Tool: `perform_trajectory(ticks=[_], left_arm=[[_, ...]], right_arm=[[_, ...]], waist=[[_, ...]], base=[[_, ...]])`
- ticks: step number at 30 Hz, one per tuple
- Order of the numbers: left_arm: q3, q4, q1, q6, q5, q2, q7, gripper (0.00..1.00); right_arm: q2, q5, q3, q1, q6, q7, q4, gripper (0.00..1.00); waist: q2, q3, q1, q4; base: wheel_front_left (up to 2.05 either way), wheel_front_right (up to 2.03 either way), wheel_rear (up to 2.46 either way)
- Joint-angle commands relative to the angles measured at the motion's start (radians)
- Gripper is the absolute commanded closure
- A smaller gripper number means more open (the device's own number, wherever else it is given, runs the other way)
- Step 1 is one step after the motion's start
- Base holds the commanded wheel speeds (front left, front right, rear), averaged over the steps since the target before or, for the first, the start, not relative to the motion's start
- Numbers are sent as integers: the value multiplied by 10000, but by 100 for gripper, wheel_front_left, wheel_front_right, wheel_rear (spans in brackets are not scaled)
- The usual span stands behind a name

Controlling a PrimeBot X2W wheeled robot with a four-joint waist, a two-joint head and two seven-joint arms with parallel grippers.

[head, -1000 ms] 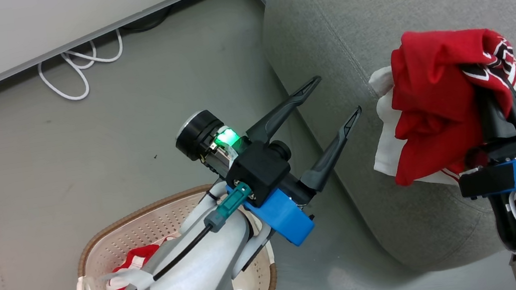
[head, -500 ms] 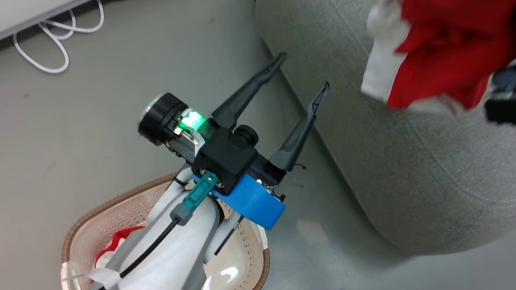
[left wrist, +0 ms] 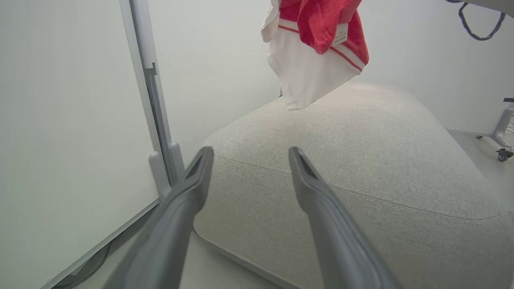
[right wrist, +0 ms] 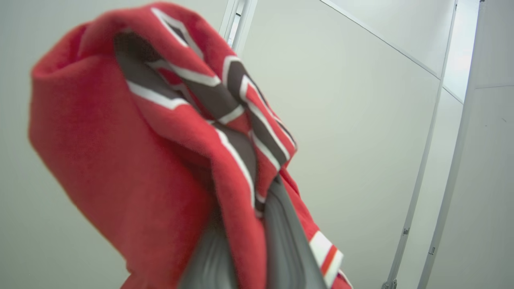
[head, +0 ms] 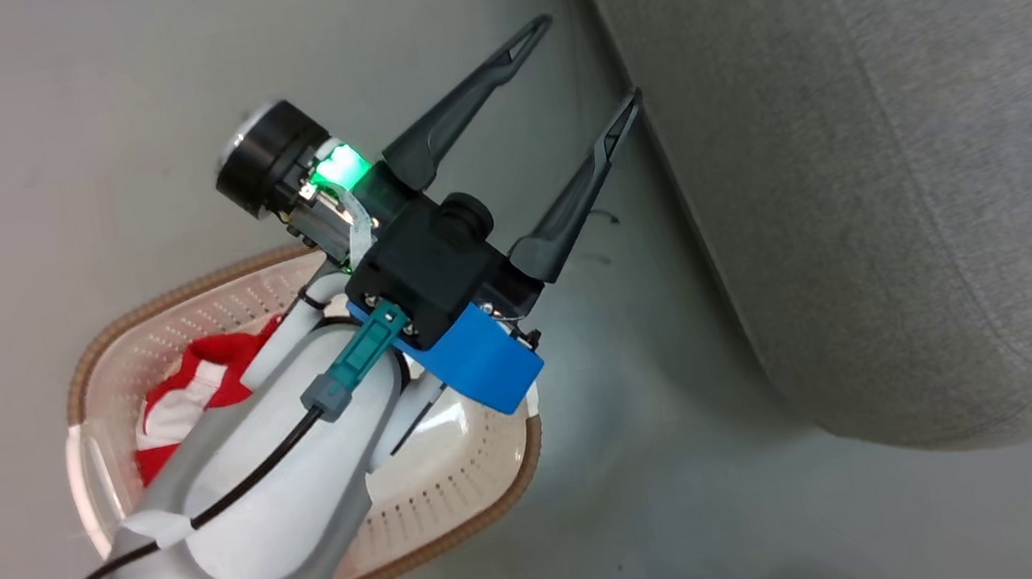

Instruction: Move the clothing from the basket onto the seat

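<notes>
The left gripper point(head: 586, 60) stands wide open with nothing in it. Its two dark fingers point(left wrist: 192, 188) point toward the near side of the seat point(head: 864, 180), their tips over the bare floor point(head: 51, 143) just short of the cushion's edge. The pale forearm behind it lies across the basket point(head: 174, 299).

The basket sits on the floor to the left of the seat, a little apart from it. A second jersey point(head: 189, 406) is bunched inside at the left end, red with white showing, and partly hidden under the arm.

The right gripper point(right wrist: 257, 208) is clamped on the red jersey point(right wrist: 120, 140). In its wrist view the cloth is draped over and between the grey fingers point(right wrist: 287, 249). Black panels edged in white run across the folds, and a white and red band shows low on the right. Behind it are pale wall panels.

In the left wrist view the same jersey hangs from above, over the far part of the seat. A white panel with thin red stripes is its lowest part. It looks clear of the cushion, though I cannot be sure. A grey post point(left wrist: 146, 80) stands against the wall to the left of the seat.
</notes>
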Motion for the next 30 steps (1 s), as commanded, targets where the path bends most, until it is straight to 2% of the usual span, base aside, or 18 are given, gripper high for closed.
perform_trajectory(ticks=[1, 6, 12, 22, 29, 30], left_arm=[[5, -66, -182, 20, 93, 82, 30, 0], [8, -325, -475, 27, 194, 291, 200, 0], [-33, -639, -692, 53, 282, 453, 405, 0], [-78, -909, -791, 112, 282, 611, 445, 0], [-90, -881, -830, 176, 225, 573, 329, 0], [-84, -850, -822, 187, 206, 568, 303, 0]], right_arm=[[-157, 34, -97, -245, 5, -33, 127, 100], [-736, 81, -651, -1056, 5, -35, 1105, 100], [-1025, 165, -1052, -1268, 3, -36, 2682, 100], [-564, 105, -1385, -774, 5, -33, 5046, 100], [-342, 372, -1371, -617, 5, -35, 6084, 100], [-376, 420, -1316, -596, 5, -35, 6156, 53]], waist=[[0, 542, -1, 110], [0, 1247, -1, 107], [0, 1890, -1, 103], [0, 2269, -1, 192], [0, 2148, -1, 295], [0, 2107, -1, 302]], base=[[0, 0, 0], [0, 0, 0], [0, 0, 0], [0, 0, 0], [0, 0, 0], [0, 0, 0]])
